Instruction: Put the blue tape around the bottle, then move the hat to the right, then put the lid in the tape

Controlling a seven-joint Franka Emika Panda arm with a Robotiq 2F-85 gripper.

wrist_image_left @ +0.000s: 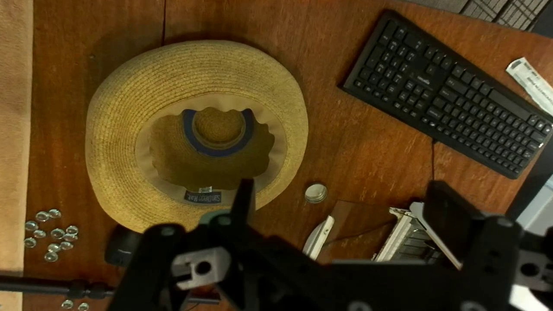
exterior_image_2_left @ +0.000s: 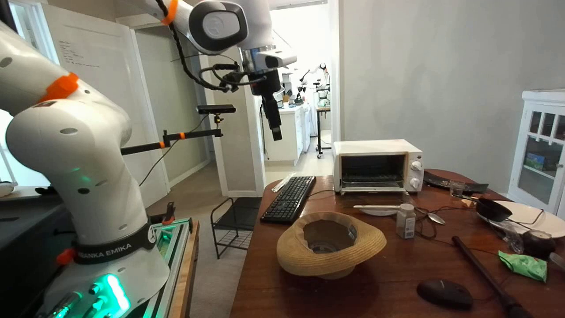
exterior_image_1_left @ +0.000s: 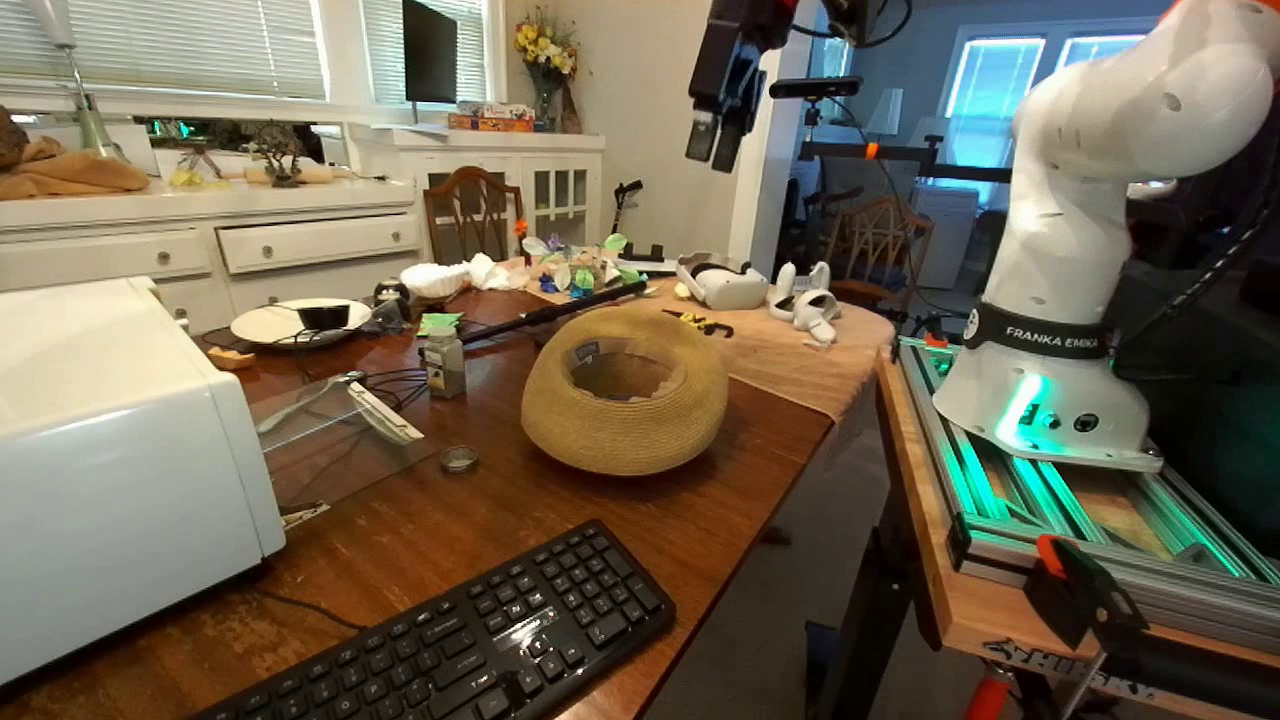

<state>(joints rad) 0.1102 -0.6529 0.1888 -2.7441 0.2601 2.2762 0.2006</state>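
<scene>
Hanging in mid-air, well above the table (wrist_image_left: 345, 155), the claw (wrist_image_left: 340, 187) enters at the bottom of the wrist view with its fingers (wrist_image_left: 245, 201) spread wide, released, touching nothing on the table. Beyond one fingertip, in the upper left of that view, lies the straw hat (wrist_image_left: 194, 73), below the claw and well apart from it, crown down and hollow up; the fingertip only overlaps its brim in the picture. Inside the hollow sits what looks like the blue tape (wrist_image_left: 217, 152). Framed between the fingertips, the small round lid (wrist_image_left: 316, 193) lies on the table near the brim. To the right of the hat in an exterior view, the bottle (exterior_image_2_left: 406, 222) stands upright, near it but apart.

A label (wrist_image_left: 203, 197) inside the hat reads "San Diego Hat"; the black band (exterior_image_1_left: 1050, 335) on the base of the arm (exterior_image_1_left: 1075, 240) reads "FRANKA EMIKA". The print on the bottle is too small to make out.

Farther out, the black keyboard (wrist_image_left: 449, 95) fills the wrist view's upper right.
</scene>
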